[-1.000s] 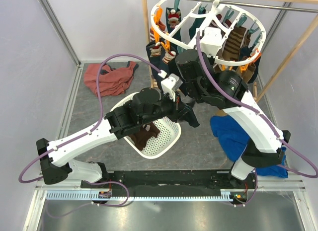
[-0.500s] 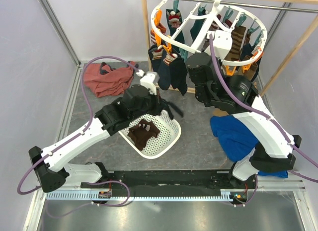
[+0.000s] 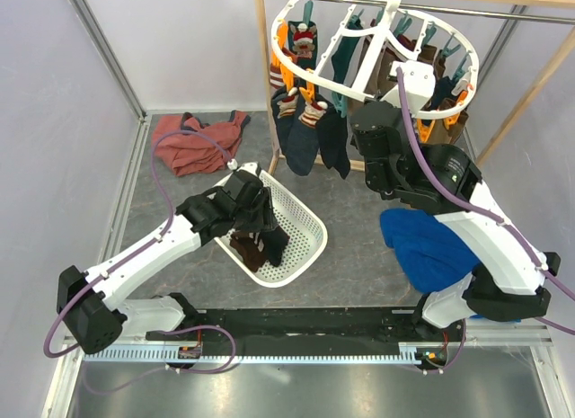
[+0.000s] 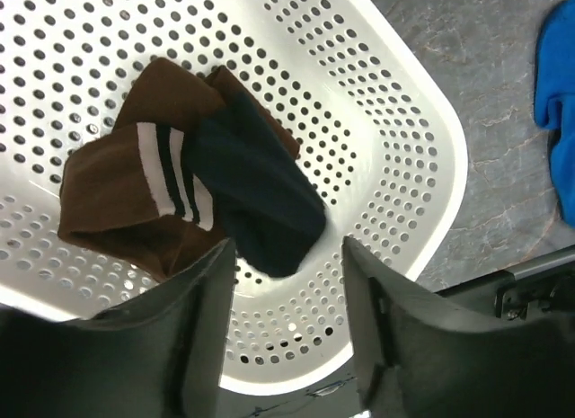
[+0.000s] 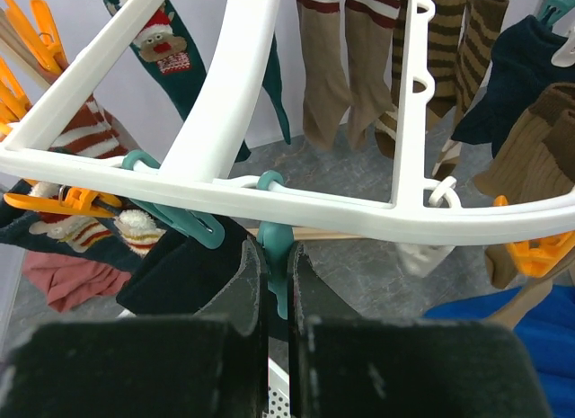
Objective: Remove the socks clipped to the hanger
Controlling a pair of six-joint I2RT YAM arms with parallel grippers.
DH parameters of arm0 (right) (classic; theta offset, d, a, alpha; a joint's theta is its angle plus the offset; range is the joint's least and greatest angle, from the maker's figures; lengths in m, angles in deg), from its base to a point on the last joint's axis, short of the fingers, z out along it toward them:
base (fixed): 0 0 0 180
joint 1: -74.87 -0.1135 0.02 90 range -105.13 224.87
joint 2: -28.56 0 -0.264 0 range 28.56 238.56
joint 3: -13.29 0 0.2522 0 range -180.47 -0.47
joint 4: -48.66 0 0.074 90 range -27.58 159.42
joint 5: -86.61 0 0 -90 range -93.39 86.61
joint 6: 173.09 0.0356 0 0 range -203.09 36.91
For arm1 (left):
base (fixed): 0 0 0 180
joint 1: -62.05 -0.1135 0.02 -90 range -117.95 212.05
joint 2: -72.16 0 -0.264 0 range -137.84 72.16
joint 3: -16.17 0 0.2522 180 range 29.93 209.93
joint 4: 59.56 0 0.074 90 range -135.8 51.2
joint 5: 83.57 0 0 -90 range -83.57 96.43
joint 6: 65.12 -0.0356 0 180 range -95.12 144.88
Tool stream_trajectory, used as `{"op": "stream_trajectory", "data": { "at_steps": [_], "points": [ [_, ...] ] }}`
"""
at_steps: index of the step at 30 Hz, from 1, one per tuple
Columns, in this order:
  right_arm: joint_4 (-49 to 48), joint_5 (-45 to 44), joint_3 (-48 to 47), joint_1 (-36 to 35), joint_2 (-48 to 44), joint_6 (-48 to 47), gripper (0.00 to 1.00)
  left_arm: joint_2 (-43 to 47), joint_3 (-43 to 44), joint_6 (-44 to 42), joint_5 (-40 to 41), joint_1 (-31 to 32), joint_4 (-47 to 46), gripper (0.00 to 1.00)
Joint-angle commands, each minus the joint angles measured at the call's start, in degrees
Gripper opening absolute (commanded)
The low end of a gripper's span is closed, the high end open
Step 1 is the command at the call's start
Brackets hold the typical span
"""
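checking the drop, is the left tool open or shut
Open: the left tool holds its fingers apart, the navy sock lying free in the basket.

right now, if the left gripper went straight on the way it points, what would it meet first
Probably the navy sock, lying over the brown striped sock in the basket; the open left gripper frames its near end. Depth is unclear from this view.
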Motion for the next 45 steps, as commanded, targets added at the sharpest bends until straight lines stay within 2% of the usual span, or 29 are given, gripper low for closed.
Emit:
{"op": "stream_trajectory", "data": {
  "at_steps": [1,4,8,9,11,19,28,31,33,34,35,37,38,39,45],
  "points": [
    [-1.92,1.61,1.30,-0.31,-2.22,0.91,0.04,1.16,4.51,-0.80,-0.36,-0.13,-1.57,0.66],
    [-2.36,1.88,2.18,-0.23,-2.84,1.18,0.04,2.30,6.71,-4.84,-4.04,-0.05,-6.13,0.69],
    [-3.59,2.40,3.59,-0.23,-4.06,1.35,0.05,3.18,7.59,-11.44,-15.55,0.04,-15.62,0.72],
    [-3.94,2.49,4.20,-0.31,-4.42,1.35,0.05,3.01,7.60,-12.23,-17.39,0.04,-19.21,0.78],
    [-5.08,2.67,4.82,-0.31,-5.03,1.35,0.05,1.78,8.82,-13.82,-21.62,0.04,-22.22,0.83],
    [-5.52,3.46,4.82,-0.23,-4.95,1.35,0.05,-4.81,15.06,-17.24,-24.35,0.48,-30.74,0.83],
    [-5.79,3.46,5.17,-0.23,-4.77,1.88,0.06,-11.40,21.48,-18.39,-23.22,2.50,-33.57,0.81],
    [-5.88,3.55,5.61,-0.23,-4.77,1.97,0.07,-12.90,22.62,-18.56,-21.37,2.59,-33.57,0.76],
    [-5.96,3.81,5.70,-0.23,-4.77,2.14,0.08,-13.25,23.06,-18.57,-20.49,2.59,-33.57,0.62],
    [-5.88,3.99,5.70,-0.14,-4.77,2.14,0.08,-13.16,23.41,-18.48,-20.32,2.59,-33.66,0.54],
    [-5.88,4.34,5.61,-0.23,-4.77,2.06,0.09,-13.16,23.50,-18.22,-19.62,2.59,-33.66,0.39],
    [-5.88,4.60,5.43,-0.23,-4.77,2.06,0.10,-12.90,23.85,-17.78,-19.00,2.59,-33.48,0.23],
    [-5.70,4.86,5.43,-0.23,-4.95,2.32,0.14,-12.81,23.94,-17.34,-18.65,2.59,-33.05,0.07],
    [-5.44,5.04,5.52,-0.23,-5.12,2.49,0.17,-12.38,23.94,-16.99,-18.38,2.59,-32.95,0.02],
    [-1.40,6.79,3.25,-0.14,-5.48,5.65,0.38,-10.09,22.80,-16.02,-17.86,2.94,-32.78,0.02]
  ]
}}
